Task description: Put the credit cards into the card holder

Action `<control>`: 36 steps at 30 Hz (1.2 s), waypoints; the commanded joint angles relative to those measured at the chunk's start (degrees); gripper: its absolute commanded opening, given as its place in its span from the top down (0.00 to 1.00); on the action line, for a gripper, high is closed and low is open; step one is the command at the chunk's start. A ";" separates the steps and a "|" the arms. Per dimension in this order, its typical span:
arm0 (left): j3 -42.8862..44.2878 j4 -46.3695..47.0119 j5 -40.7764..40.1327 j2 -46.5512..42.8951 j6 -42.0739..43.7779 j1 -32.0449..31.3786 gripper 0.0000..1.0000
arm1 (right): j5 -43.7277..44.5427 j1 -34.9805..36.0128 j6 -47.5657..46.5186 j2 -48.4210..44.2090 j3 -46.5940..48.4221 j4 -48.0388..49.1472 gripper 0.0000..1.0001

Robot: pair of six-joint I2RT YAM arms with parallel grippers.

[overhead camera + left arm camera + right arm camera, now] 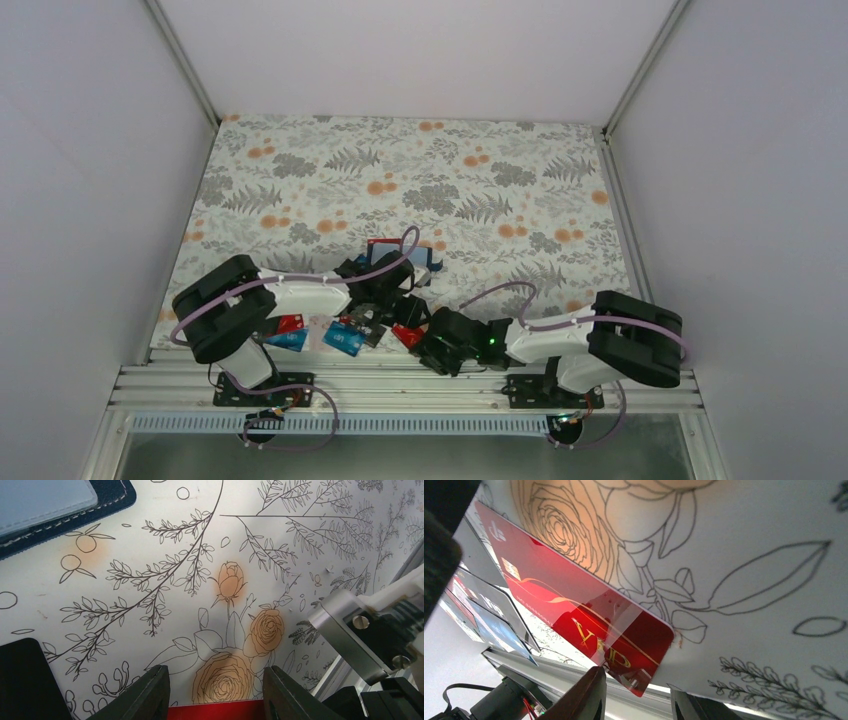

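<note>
Both arms are folded low near the front of the worktop (450, 170) — elbows stuck out to the sides, forearms angling in toward the middle. The left arm (300, 295) reaches a bit further out, and the right arm (545, 342) hugs the front edge, wrists pretty close together. The left tool (214, 682) tips down at the surface with its jaws clearly apart. The right tool (636, 700) is tipped down too, with a gap between its fingers (589, 695) — not super wide, not closed.

Top camera high rear, facing down; wrist cameras close over shared tablecloth (450, 160).
</note>
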 commanded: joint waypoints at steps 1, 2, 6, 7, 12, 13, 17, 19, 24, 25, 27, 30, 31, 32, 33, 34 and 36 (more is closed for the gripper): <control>-3.05 -3.41 1.35 1.23 -1.08 -0.25 0.52 | 7.06 -0.31 -0.82 0.56 1.77 4.48 0.66; -3.23 -3.22 1.45 1.18 -1.18 -0.30 0.52 | 7.19 -0.37 -1.08 0.54 1.92 4.47 0.67; -4.17 -2.21 2.26 1.02 -1.52 -0.30 0.54 | 7.68 -0.71 -1.96 0.87 2.71 4.81 0.70; -4.37 -1.97 2.54 0.99 -1.61 -0.32 0.55 | 7.70 -0.96 -2.34 1.13 2.88 5.16 0.70; -5.07 -1.34 2.87 0.88 -1.89 -0.25 0.55 | 7.44 -1.89 -4.01 1.84 3.30 6.78 0.74; -5.12 -1.25 2.92 0.91 -1.96 -0.30 0.55 | 7.60 -2.12 -4.38 1.85 3.47 6.98 0.76; -5.36 -0.90 3.27 1.11 -2.14 -0.29 0.56 | 7.87 -2.71 -5.69 1.35 3.96 6.59 0.78; -5.53 -0.71 3.40 1.19 -2.23 -0.29 0.56 | 8.09 -3.13 -5.89 0.85 3.93 6.31 0.79; -5.62 -0.53 3.77 1.18 -2.34 -0.26 0.56 | 9.07 -3.63 -7.53 -0.60 4.90 4.81 0.84; -5.60 -0.43 3.94 1.16 -2.32 -0.30 0.56 | 9.50 -3.71 -7.93 -1.07 5.16 4.42 0.85; -5.54 -0.43 4.10 1.23 -2.34 -0.35 0.57 | 10.14 -3.89 -8.98 -2.11 5.70 3.48 0.86; -5.32 -0.34 4.42 1.50 -2.42 -0.35 0.57 | 10.98 -4.04 -10.10 -4.09 6.20 1.73 0.88; -5.27 -0.28 4.52 1.58 -2.49 -0.31 0.57 | 11.38 -4.09 -10.40 -4.73 6.33 1.01 0.89; -5.19 -0.26 4.53 1.66 -2.57 -0.36 0.57 | 11.79 -4.17 -10.49 -5.41 6.31 0.39 0.90; -5.14 -0.19 4.65 1.68 -2.66 -0.31 0.57 | 12.08 -4.25 -10.76 -5.99 6.29 -0.18 0.91; -5.06 -0.17 4.72 1.68 -2.73 -0.30 0.57 | 12.21 -4.27 -10.97 -6.50 6.29 -0.70 0.92; -4.94 -0.05 4.83 1.69 -2.85 -0.29 0.57 | 12.40 -4.43 -11.18 -7.14 6.23 -1.66 0.94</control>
